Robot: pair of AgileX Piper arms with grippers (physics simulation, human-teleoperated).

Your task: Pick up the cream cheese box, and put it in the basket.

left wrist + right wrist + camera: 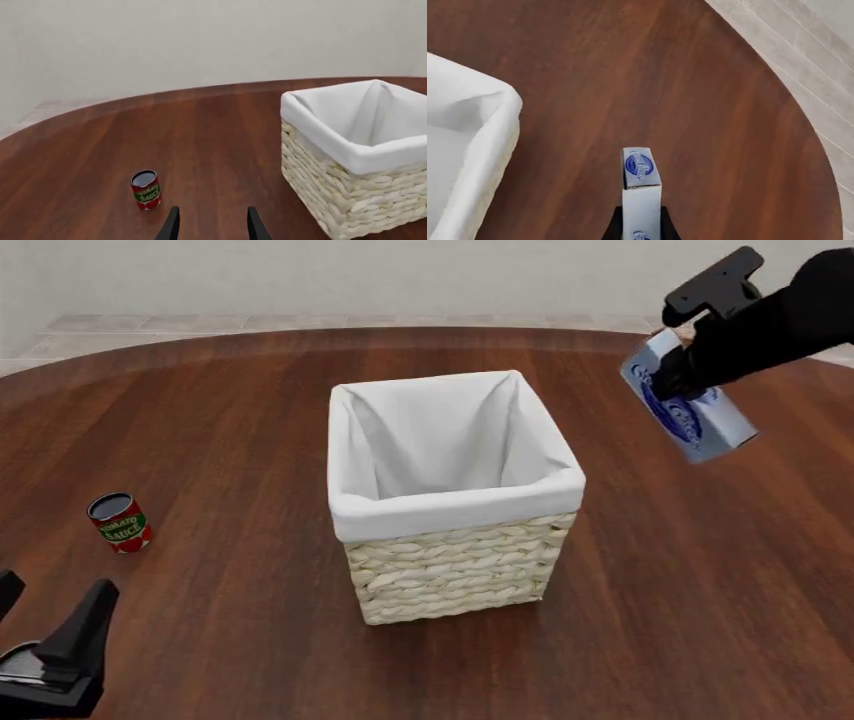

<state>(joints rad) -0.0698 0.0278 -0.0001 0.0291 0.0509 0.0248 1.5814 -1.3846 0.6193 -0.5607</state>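
Note:
The cream cheese box (pixel 687 415), pale blue-white with a dark blue oval, hangs tilted in the air to the right of the basket (pixel 454 550), above the table. My right gripper (pixel 678 365) is shut on its upper part. In the right wrist view the box (pixel 640 185) sticks out between the dark fingers, with the basket's white liner (pixel 474 150) off to one side. The wicker basket (pixel 360 195) stands upright mid-table, its liner empty as far as I see. At the near left corner my left gripper (pixel 210 225) is open and holds nothing, low over the table.
A small red tomato sauce can (pixel 119 522) stands upright on the left of the round wooden table (pixel 200 420), also in the left wrist view (pixel 145 189) just ahead of the left fingers. Pale floor shows beyond the table's edge (pixel 800 60).

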